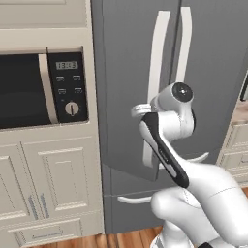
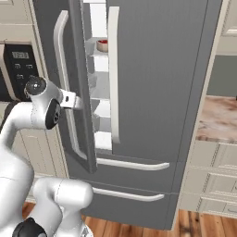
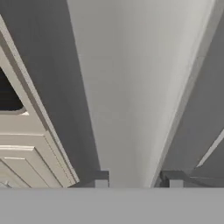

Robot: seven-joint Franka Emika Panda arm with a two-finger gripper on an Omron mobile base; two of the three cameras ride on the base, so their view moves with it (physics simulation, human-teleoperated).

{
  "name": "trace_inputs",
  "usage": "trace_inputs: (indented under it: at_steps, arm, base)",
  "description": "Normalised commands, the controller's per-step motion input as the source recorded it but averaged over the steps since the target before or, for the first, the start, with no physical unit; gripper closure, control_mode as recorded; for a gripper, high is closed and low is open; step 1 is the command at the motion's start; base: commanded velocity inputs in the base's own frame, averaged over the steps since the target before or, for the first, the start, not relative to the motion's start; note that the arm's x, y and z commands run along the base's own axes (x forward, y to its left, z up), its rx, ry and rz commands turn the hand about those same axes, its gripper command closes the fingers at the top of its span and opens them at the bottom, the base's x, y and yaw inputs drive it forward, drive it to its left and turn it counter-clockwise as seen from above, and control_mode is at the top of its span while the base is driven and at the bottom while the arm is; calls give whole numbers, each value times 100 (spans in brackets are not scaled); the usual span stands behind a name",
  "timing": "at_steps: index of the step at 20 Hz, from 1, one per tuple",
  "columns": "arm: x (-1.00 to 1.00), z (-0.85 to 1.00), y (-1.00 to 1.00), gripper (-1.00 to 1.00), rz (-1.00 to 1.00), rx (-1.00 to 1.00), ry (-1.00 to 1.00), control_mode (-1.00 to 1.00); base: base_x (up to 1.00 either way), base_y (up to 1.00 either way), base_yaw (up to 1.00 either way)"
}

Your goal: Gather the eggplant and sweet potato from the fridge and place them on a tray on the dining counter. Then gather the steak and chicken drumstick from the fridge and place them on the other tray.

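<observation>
The dark grey fridge [image 1: 126, 72] [image 2: 157, 69] fills the middle of both base views. Its left door stands ajar, showing white shelves inside. On an upper shelf sits the steak [image 2: 102, 45], red on top with pale sides. My gripper [image 2: 76, 101] [image 3: 138, 181] is at mid height on the left door's long pale handle [image 1: 157, 58] [image 2: 60, 69] [image 3: 131, 87]. In the hand view the handle runs up between the two fingertips, which sit close against its sides. The eggplant, sweet potato, chicken drumstick, trays and dining counter are out of view.
A built-in microwave [image 1: 24, 89] with its control panel [image 2: 21, 65] sits in the cream cabinet left of the fridge. Cream drawers under a brown stone worktop [image 2: 217, 120] stand to the right. The fridge's lower drawers carry curved handles [image 2: 129, 194].
</observation>
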Motion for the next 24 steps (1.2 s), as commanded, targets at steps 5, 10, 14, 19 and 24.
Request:
trace_inputs:
  at_steps: [5, 10, 14, 19, 24]
  arm:
    - [-15, 19, 88, 100, 3, 0, -6, -100]
    - [0, 14, 76, 100, 5, 0, -10, -100]
    - [0, 17, 78, 100, 5, 0, -14, -100]
    - [4, 0, 84, 100, 4, 0, -15, -100]
    - [2, -1, 5, 100, 0, 0, -11, -100]
  base:
    - [0, 0, 0]
    - [0, 0, 0]
    - [0, 0, 0]
    - [0, 0, 0]
    - [0, 0, 0]
